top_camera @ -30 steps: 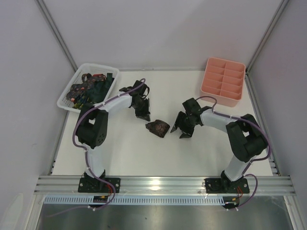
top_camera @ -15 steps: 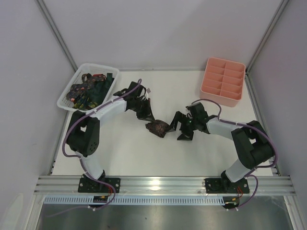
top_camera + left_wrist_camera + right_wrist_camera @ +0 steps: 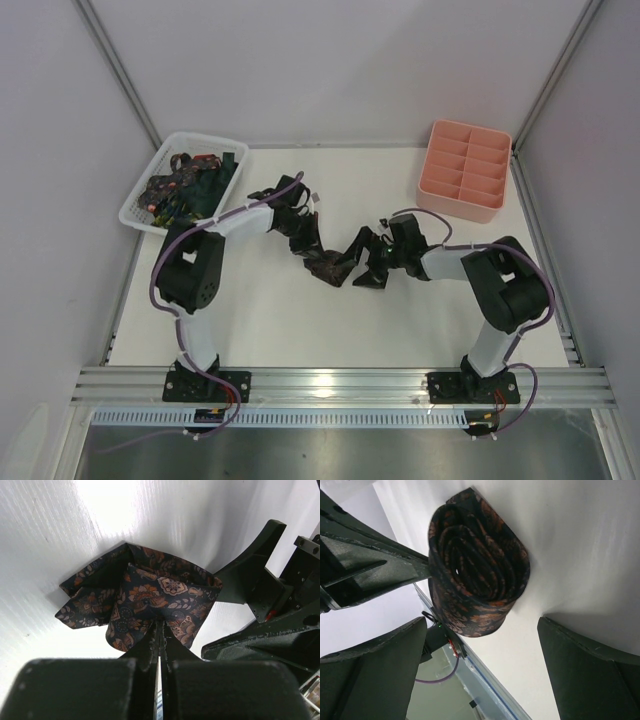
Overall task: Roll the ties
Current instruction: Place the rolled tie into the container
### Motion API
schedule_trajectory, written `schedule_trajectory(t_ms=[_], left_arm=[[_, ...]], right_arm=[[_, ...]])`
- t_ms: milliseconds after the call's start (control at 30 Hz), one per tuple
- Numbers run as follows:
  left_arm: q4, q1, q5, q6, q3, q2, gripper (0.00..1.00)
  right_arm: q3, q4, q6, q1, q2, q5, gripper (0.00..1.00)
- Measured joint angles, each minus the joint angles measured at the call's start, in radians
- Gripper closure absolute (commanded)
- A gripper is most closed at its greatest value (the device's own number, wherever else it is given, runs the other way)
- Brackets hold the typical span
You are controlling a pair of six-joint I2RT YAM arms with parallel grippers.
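Observation:
A brown patterned tie (image 3: 330, 268), rolled into a coil, lies on the white table mid-way between the arms. My left gripper (image 3: 312, 252) is shut, its tips resting against the roll's outer fabric (image 3: 150, 592) at the near edge (image 3: 161, 622). My right gripper (image 3: 362, 262) is open, one finger on each side just short of the roll (image 3: 475, 565), not touching it (image 3: 480, 626). Its dark fingers (image 3: 250, 575) show in the left wrist view. More ties (image 3: 185, 185) lie bundled in the basket.
The white lattice basket (image 3: 138, 208) stands at the back left. The pink compartment tray (image 3: 460, 208) stands at the back right. An aluminium rail (image 3: 340, 383) runs along the near table edge. Grey walls close in the sides and back.
Both grippers have closed in on the rolled tie. The left tips moved down-right onto the roll; the right gripper moved left until its open fingers flank it. The tie has barely shifted.

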Motion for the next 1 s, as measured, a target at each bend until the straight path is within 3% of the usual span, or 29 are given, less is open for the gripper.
schedule_trajectory(t_ms=[567,1000], left_arm=[[-0.009,0.025,0.000,0.048,0.014,0.027,1.00],[0.002,0.040,0.000,0.066,0.008,0.051,1.00]], right_arm=[[0.023,0.084,0.175,0.066,0.064,0.018,0.01],[0.074,0.076,0.200,0.077,0.101,0.060,0.06]])
